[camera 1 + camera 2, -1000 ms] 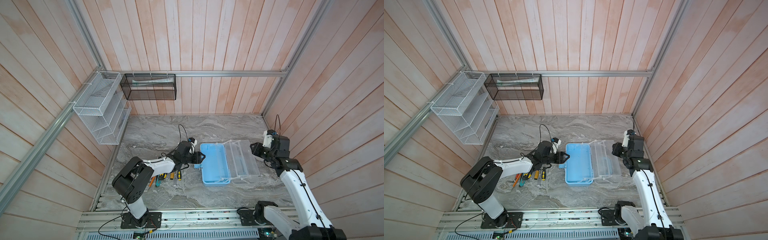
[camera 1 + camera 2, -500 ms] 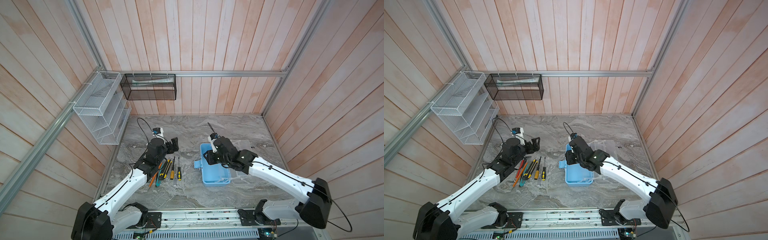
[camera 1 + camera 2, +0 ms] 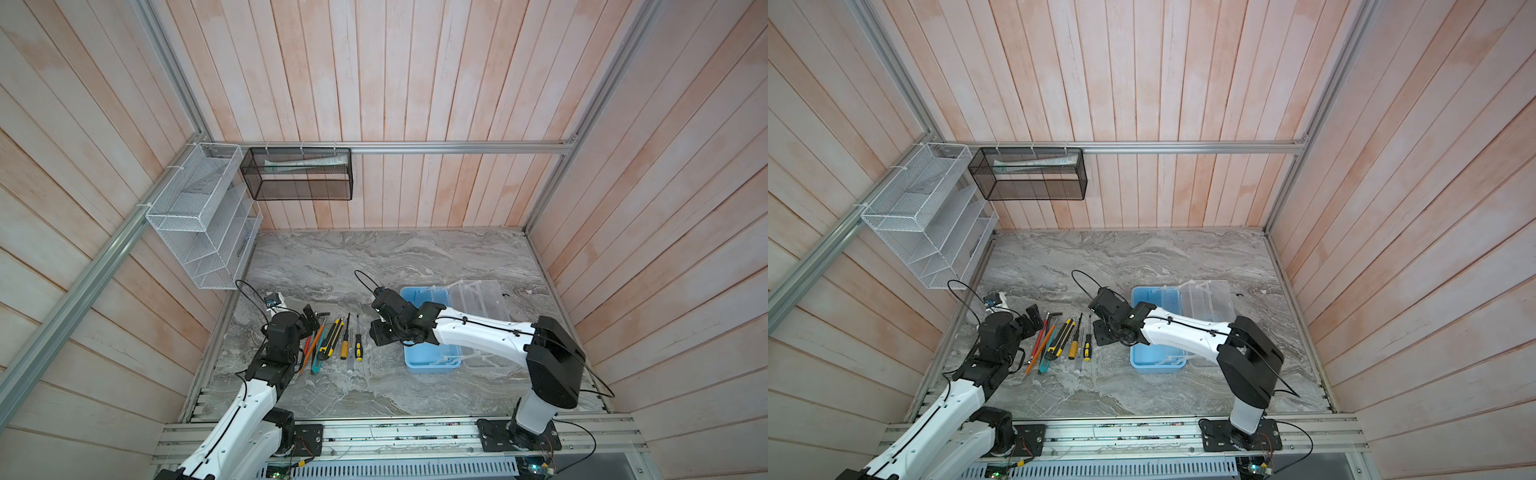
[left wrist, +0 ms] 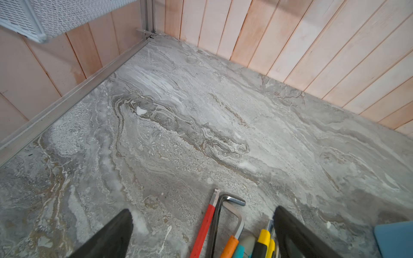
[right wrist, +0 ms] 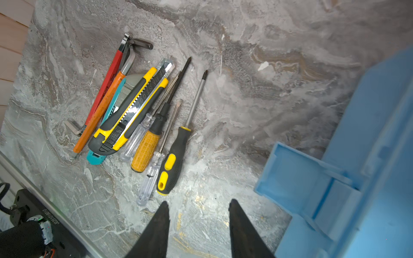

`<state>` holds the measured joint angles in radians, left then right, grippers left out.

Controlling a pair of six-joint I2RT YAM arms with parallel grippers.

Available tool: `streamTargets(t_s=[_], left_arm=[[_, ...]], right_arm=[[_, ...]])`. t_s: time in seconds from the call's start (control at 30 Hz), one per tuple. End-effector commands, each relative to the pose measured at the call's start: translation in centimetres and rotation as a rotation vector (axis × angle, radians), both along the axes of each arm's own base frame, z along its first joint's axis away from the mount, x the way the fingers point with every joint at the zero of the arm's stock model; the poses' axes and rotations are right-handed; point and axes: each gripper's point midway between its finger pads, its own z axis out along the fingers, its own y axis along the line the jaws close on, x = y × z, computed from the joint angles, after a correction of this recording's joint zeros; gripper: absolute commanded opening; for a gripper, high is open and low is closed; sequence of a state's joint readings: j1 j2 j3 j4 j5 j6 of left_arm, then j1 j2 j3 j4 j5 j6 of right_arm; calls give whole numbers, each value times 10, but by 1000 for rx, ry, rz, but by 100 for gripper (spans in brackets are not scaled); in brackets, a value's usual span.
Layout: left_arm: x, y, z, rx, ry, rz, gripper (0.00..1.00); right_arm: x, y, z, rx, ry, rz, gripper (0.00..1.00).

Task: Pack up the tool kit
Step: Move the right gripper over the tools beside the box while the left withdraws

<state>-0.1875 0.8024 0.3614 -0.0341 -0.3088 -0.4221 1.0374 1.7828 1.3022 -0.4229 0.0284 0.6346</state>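
Case base (image 3: 432, 362): light-blue moulded plastic, rectangular, sitting right of centre on the grey veined marble tabletop (image 3: 374, 257). The see-through ribbed lid (image 3: 484, 297) is swung open, lying to the right of the base in both top views. The boxy light-blue handle (image 5: 299, 176) juts from the base wall that faces the tools. The right arm lies across the base and hides much of the inside.

Tools lie loose on the marble left of the case, side by side, touching or overlapping:
- red metal-tipped tool
- orange-handled tool with a bent metal rod
- bent steel hex key (image 5: 134, 51)
- teal cutter (image 5: 96, 159), under the yellow-black cutter (image 5: 134, 107), which has a ridged grip
- clear-handled screwdrivers (image 5: 134, 143)
- orange screwdriver (image 5: 145, 149) with a knurled handle
- black-yellow screwdriver (image 5: 172, 165), nearest the case

Left gripper (image 4: 202, 210): jaws wide apart, empty, above the ends of the red tool and hex key. It isn't touching them.

Right gripper (image 5: 199, 201): tapered black fingers (image 5: 161, 223) moderately apart with nothing between them. It is over bare marble, between the black-yellow screwdriver and the handle.
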Motion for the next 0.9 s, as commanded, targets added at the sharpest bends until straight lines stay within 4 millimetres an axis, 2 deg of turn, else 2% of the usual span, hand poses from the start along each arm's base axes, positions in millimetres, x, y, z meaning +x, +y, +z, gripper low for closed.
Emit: streamTargets(t_s=[0.0, 0.07, 0.33, 0.6, 0.7, 0.87], left_arm=[[3, -2, 2, -8, -17, -37, 100], [3, 2, -2, -29, -8, -19, 100], [5, -1, -5, -46, -1, -50, 100], [3, 2, -5, -49, -3, -34, 100], [0, 2, -2, -52, -20, -37, 100], [2, 1, -4, -50, -9, -42, 100]], right_arm=[[2, 14, -9, -45, 29, 31, 43], [2, 25, -19, -66, 66, 57, 43], [12, 48, -35, -207, 138, 104, 43], [5, 40, -57, -289, 157, 105, 43], [6, 30, -57, -338, 148, 86, 43], [-3, 35, -60, -301, 148, 80, 43]])
